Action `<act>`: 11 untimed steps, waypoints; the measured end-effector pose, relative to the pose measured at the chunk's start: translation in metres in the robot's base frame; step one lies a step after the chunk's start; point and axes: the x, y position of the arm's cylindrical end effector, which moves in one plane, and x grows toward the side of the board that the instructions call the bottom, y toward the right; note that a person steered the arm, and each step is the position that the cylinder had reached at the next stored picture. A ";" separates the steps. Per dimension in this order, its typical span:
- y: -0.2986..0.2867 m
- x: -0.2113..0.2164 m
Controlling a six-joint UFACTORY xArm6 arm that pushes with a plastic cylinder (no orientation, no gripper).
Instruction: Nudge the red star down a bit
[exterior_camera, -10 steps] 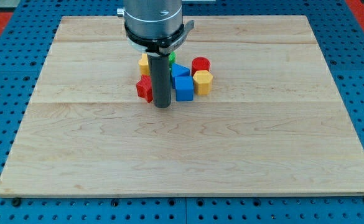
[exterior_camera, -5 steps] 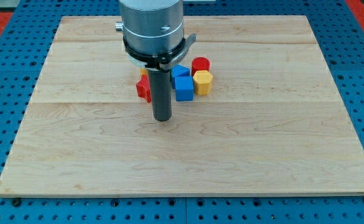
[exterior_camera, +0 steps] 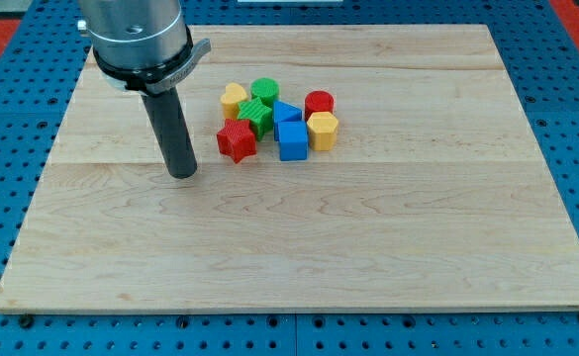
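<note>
The red star (exterior_camera: 236, 140) lies on the wooden board (exterior_camera: 299, 237) at the left end of a cluster of blocks, a little above the board's middle. It touches a green star (exterior_camera: 256, 116) above and to its right. My tip (exterior_camera: 181, 173) rests on the board to the left of the red star and slightly lower, a short gap away, touching no block. The dark rod rises from it to the arm's grey body at the view's top left.
The cluster also holds a yellow heart (exterior_camera: 234, 98), a green cylinder (exterior_camera: 264, 90), a blue block (exterior_camera: 286, 112), a blue cube (exterior_camera: 292, 140), a red cylinder (exterior_camera: 319, 103) and a yellow hexagon (exterior_camera: 323, 130). Blue pegboard (exterior_camera: 2, 148) surrounds the board.
My tip has moved from just right of the red star, to the left, now sitting left of it. The blocks the rod hid now show. The red star has barely shifted.
</note>
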 end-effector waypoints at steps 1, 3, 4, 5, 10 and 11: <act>0.016 0.033; 0.052 0.046; 0.071 0.046; 0.076 0.039; -0.009 -0.071; 0.054 -0.057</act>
